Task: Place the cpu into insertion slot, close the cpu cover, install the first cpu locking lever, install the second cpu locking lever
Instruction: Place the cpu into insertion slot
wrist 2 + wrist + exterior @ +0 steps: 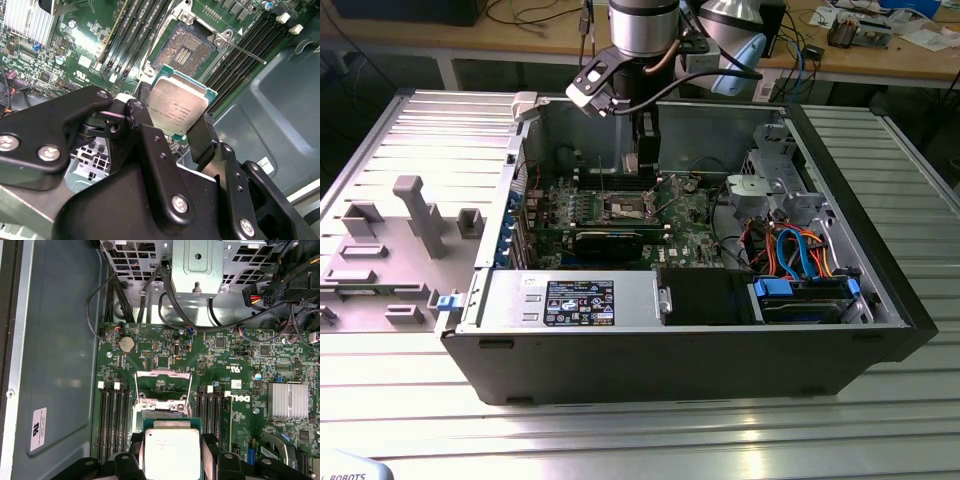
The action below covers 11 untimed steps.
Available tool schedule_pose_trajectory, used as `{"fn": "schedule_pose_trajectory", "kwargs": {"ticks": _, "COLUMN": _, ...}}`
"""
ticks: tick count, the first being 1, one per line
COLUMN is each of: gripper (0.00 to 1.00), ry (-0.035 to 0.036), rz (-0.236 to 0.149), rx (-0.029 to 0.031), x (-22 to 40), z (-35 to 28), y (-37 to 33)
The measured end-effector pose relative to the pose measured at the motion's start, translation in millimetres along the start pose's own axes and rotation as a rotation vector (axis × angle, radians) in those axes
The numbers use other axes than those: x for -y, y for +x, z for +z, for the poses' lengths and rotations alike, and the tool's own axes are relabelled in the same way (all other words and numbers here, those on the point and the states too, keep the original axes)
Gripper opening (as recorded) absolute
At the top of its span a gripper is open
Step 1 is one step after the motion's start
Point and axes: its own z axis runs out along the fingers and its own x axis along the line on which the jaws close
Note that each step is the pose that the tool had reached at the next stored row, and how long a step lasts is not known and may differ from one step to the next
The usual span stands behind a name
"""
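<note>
1. An open computer case (720,350) lay on a ribbed metal table (620,430), and the robot arm reached down into it over the green motherboard (225,355).
2. The gripper (172,131) was clamped on the cpu (177,105), with a black finger on each of two opposite edges. The chip's silvery top faced both wrist cameras.
3. The cpu hung above the board, near the socket (184,50) but not in it. In the second wrist view the bare contact field showed just past the chip's far edge.
4. In the first wrist view the cover (164,373) appeared swung open beyond the chip. A thin lever (245,51) stuck out beside the socket, unlatched.
5. The step in hand looked to be seating the cpu. It would go best with the chip held level and its edges squared to the socket frame. The descent should be straight and slow, without pressing or sliding, because the contacts look delicate. The grip should be let go only once the chip lies flat.
</note>
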Motion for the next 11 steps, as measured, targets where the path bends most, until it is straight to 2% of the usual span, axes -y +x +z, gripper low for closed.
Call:
{"fn": "schedule_pose_trajectory", "kwargs": {"ticks": 6, "gripper": 0.54, "ry": -0.0001, "rz": 0.000, "rx": -0.0002, "x": 0.1, "z": 1.0, "y": 0.0}}
{"fn": "schedule_pose_trajectory", "kwargs": {"ticks": 11, "gripper": 0.54, "ry": 0.0000, "rz": 0.000, "rx": 0.0000, "x": 0.6, "z": 7.2, "y": -0.1}}
